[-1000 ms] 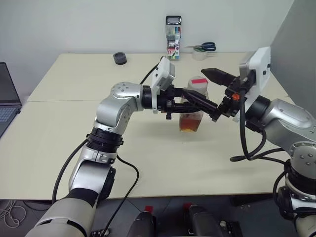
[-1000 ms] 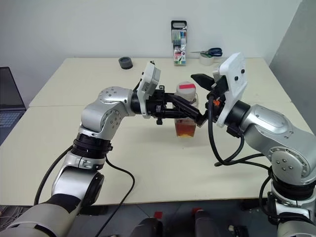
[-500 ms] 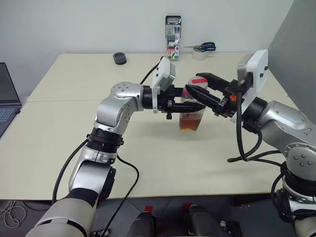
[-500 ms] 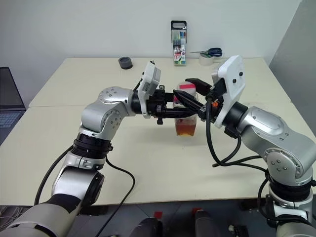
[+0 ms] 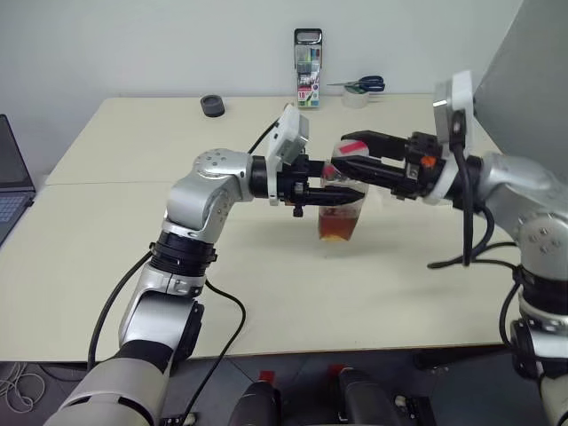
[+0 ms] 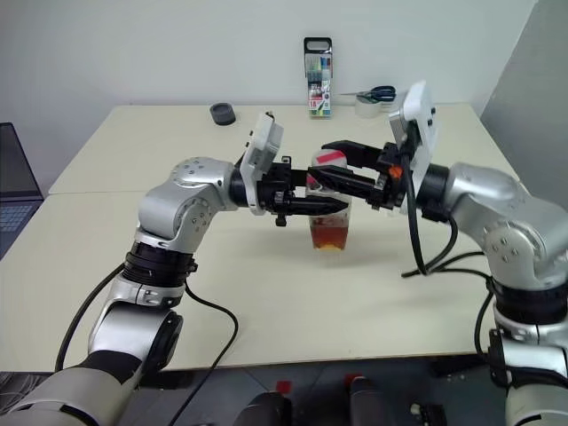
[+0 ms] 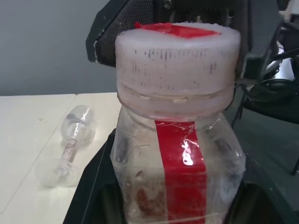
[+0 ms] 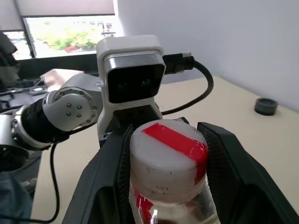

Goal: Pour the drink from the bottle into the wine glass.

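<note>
Squat clear bottle [image 5: 342, 204], amber drink [image 5: 338, 226] low inside, red-striped white cap [image 8: 168, 158]. Left gripper [image 5: 342, 190] clamped its body; right gripper [image 5: 348, 155] fingers hugged cap.

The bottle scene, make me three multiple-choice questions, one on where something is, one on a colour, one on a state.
1. Where does the marker pack stand?
A. at the far edge of the table
B. at the near edge of the table
C. on top of the bottle

2. What colour is the stripe across the cap?
A. blue
B. green
C. red

3. What state is the bottle in?
A. open, cap on the table
B. upright with its cap on
C. tipped over and spilled

Answers:
1 A: the marker pack stands upright by the wall at the back of the table.
2 C: the right wrist view shows a red band on the white cap.
3 B: the bottle is upright with its cap on.
</note>
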Available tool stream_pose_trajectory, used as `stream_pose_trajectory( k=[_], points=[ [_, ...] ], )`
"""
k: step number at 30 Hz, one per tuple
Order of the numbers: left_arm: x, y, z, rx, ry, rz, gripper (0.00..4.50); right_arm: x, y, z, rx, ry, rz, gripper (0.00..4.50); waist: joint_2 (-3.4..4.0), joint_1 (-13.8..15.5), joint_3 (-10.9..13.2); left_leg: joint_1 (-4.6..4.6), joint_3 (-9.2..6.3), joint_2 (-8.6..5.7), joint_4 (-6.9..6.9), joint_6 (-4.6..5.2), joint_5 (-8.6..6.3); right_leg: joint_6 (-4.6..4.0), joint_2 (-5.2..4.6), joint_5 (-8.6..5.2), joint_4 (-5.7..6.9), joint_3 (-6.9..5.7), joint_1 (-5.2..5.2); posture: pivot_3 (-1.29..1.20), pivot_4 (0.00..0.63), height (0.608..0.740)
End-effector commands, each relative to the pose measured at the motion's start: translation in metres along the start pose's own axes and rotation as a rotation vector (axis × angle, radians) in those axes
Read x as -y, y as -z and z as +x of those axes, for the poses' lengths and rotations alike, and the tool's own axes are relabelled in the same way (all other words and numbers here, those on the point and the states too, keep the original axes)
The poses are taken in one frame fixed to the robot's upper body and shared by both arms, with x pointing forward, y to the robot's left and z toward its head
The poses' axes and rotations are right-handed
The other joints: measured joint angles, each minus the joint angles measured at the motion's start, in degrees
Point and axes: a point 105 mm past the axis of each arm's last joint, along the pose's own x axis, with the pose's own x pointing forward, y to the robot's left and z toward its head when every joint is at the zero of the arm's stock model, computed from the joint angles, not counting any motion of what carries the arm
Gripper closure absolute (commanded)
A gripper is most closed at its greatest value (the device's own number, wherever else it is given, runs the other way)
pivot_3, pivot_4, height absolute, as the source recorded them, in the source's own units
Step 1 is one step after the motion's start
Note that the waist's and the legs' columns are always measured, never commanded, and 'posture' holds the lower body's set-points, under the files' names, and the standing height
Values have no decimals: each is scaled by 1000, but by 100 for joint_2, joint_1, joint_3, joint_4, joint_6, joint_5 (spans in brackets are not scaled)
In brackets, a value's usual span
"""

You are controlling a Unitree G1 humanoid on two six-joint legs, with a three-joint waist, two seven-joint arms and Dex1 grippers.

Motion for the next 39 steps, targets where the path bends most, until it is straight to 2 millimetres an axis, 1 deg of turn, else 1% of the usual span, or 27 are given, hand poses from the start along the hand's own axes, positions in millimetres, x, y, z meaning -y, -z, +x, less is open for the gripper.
stream_pose_trajectory(
  k=[1, 3, 5, 8, 10, 11, 13, 15, 18, 21, 26, 32, 36, 39],
  points=[
    [11, -16, 15, 16, 83, 68, 2665, -13, -7, 10, 4, -125, -55, 2638, 0, 16, 0, -1, -3, -1, 0, -1, 0, 0, -1, 0, -2, -2, 1, 0, 150, 740],
    [9, -16, 15, 16, 83, 66, 2665, -12, -7, 3, -10, -110, -47, 2638, 0, 39, 0, -6, -4, -4, 1, -2, 1, 0, -4, 0, -6, -3, 1, 0, 150, 740],
    [8, -15, 16, 15, 82, 65, 2665, -11, -8, -5, -18, -80, -37, 1888, 0, 58, 0, -14, -12, -11, 5, -16, 9, 0, -13, 0, -10, -9, 0, 0, 150, 740],
    [5, -13, 17, 16, 75, 60, 2665, -10, -10, -21, -39, 5, -57, 1017, -1, 88, 0, -23, -21, -17, 10, -18, 10, 1, -19, 0, -15, -15, 0, 0, 150, 740],
    [3, -10, 16, 14, 66, 56, 2665, -12, -11, -29, -40, 60, -64, 272, -1, 73, 0, -26, -21, -17, 10, -19, 11, 1, -20, 0, -16, -14, -3, 0, 150, 740],
    [2, -9, 16, 12, 62, 54, 2665, -14, -11, -32, -37, 88, -68, 13, -1, 68, 0, -25, -19, -16, 9, -19, 11, 1, -21, 0, -15, -12, -3, 0, 150, 740],
    [2, -7, 16, 13, 57, 53, 2665, -15, -11, -37, -15, 159, -54, 13, -1, 48, 0, -22, -17, -12, 6, -18, 10, 1, -21, 0, -10, -11, -4, 0, 150, 740],
    [2, -7, 17, 17, 55, 52, 2665, -18, -10, -37, 3, 197, -44, 13, -1, 25, 0, -14, -16, -5, 3, -15, 8, 0, -21, 0, -6, -3, -3, 0, 150, 740],
    [2, -7, 18, 26, 51, 53, 2665, -24, -10, -32, 42, 261, -45, 13, 0, 18, 0, -5, -12, 0, 0, -15, 8, 0, -21, 0, 1, 5, -3, 0, 150, 740],
    [1, -8, 18, 29, 45, 57, 2665, -25, -12, -26, 58, 312, -66, 13, 0, 27, 0, -5, -11, -2, 1, -14, 8, 1, -18, 0, 1, 4, -2, 0, 150, 740],
    [0, -8, 19, 33, 37, 63, 2665, -18, -12, -22, 50, 371, -104, 13, 0, 34, 0, -6, -11, -10, 2, -16, 9, 1, -13, 0, -2, 2, 0, 0, 150, 740],
    [1, -8, 20, 36, 39, 70, 2665, -13, -8, -18, 31, 384, -121, 13, 0, 31, 0, -6, -6, -9, 2, -15, 8, 1, -11, 0, -1, 0, -1, 0, 150, 740],
    [1, -9, 20, 38, 37, 72, 2665, -6, -3, -22, 22, 418, -105, 13, 0, 32, 0, -7, -6, -9, 2, -14, 8, 1, -11, 0, -1, 0, 0, 0, 150, 740],
    [0, -9, 19, 37, 33, 72, 2665, 0, -4, -27, 31, 446, -92, 13, 0, 32, 0, -7, -5, -9, 2, -14, 8, 1, -11, 0, -1, 1, 0, 0, 150, 740]
  ],
)
